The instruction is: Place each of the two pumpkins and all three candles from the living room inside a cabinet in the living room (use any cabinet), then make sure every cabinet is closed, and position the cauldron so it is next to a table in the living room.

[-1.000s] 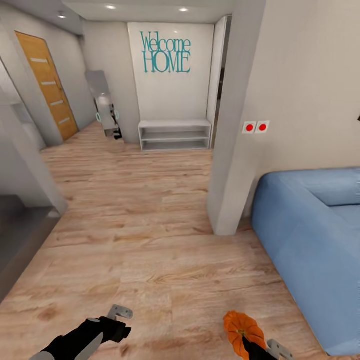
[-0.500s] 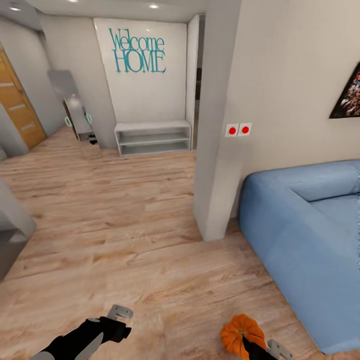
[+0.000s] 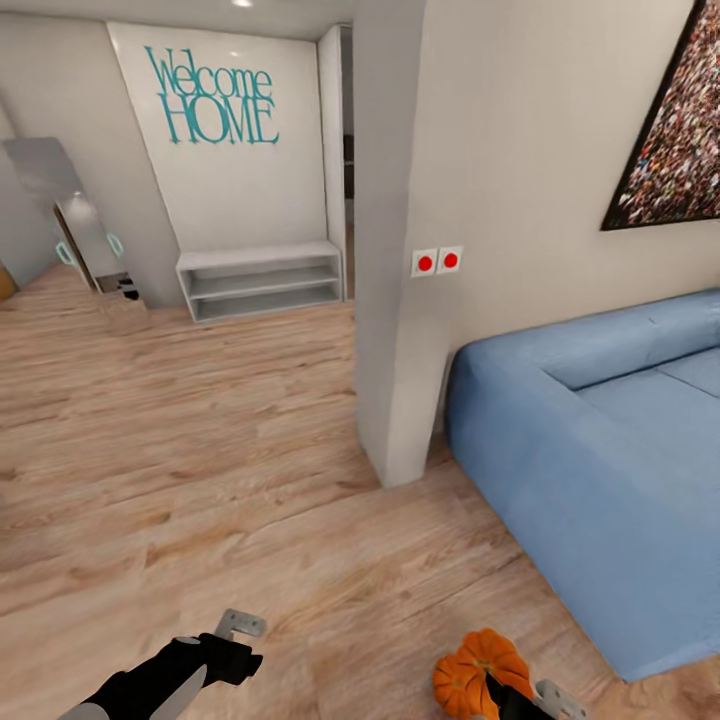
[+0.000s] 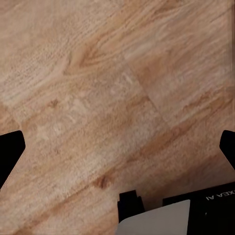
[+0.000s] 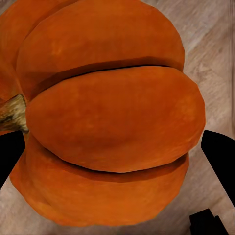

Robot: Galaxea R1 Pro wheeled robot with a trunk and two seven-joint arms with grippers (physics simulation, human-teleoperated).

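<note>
Swinging rightward, the head camera has slid the "Welcome HOME" sign (image 3: 211,95) toward 11 o'clock and brought more of the blue sofa (image 3: 610,450) and a framed picture (image 3: 672,130) into the 2 o'clock side; both arms sit at the same spots.

At 5 o'clock, the right gripper (image 3: 515,690) pinches a pumpkin (image 3: 470,672), its fingers pressed against the ribbed flanks. At 7 o'clock, the left gripper (image 3: 236,640) hangs empty over the wooden floor (image 3: 220,440), fingers spread.

The risk I see: the pumpkin is round and smooth, so a jolt while turning could roll it free, and the wall corner (image 3: 395,400) and sofa stand close enough to clip.
</note>
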